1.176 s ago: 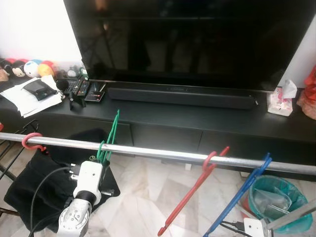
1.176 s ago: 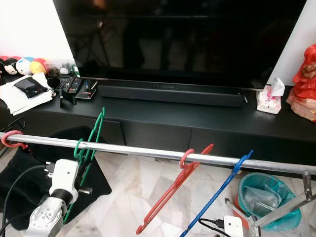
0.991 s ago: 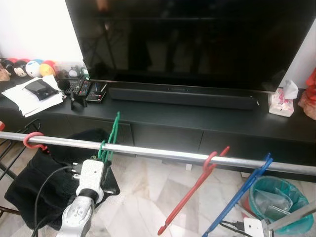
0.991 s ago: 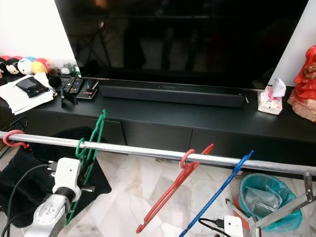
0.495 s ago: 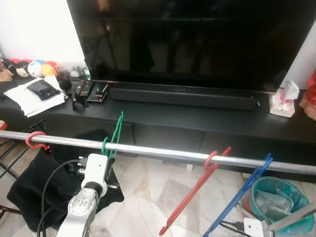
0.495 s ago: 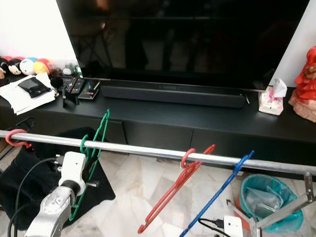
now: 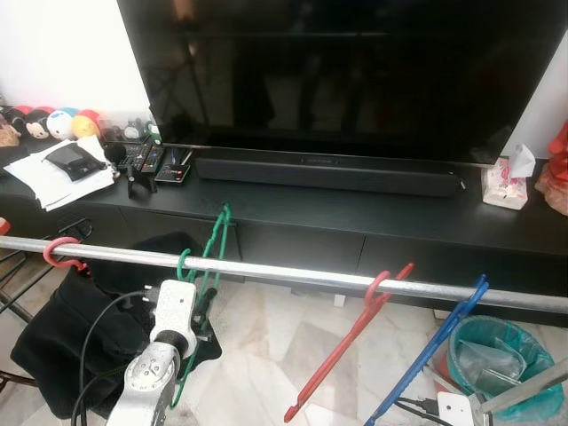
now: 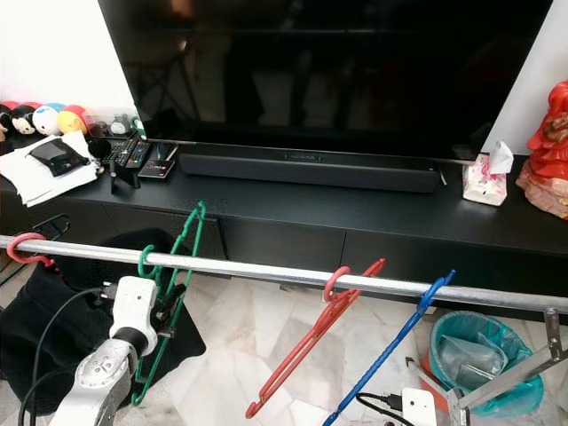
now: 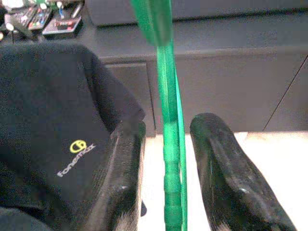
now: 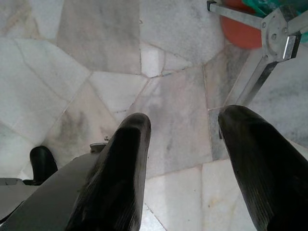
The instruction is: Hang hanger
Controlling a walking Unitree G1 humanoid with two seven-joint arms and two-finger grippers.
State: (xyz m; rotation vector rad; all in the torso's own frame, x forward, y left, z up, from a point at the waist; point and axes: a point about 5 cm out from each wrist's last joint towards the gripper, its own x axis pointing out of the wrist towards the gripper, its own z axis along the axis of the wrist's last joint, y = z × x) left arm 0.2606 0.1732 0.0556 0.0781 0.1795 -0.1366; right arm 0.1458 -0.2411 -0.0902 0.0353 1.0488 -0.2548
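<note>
A green hanger (image 7: 213, 244) hangs by its hook (image 7: 182, 260) on the silver rail (image 7: 293, 275) that crosses in front of me. My left gripper (image 8: 170, 302) is just below the rail, beside the hanger's body. In the left wrist view the green hanger (image 9: 169, 144) passes between the two black fingers (image 9: 219, 173) with a gap on each side, so the gripper is open around it. My right gripper (image 10: 180, 159) hangs low at the right, open over the marble floor with nothing in it.
A red hanger (image 7: 351, 342) and a blue hanger (image 7: 435, 351) hang further right on the rail, and a pink hook (image 7: 58, 251) sits at its left end. A black garment (image 7: 62, 337) lies below left. Beyond are a dark TV console (image 7: 355, 213) and a teal bin (image 7: 506, 355).
My left wrist has sunk a little and moved slightly right. The green hanger's body has swung to the right, while its hook stays on the rail.
</note>
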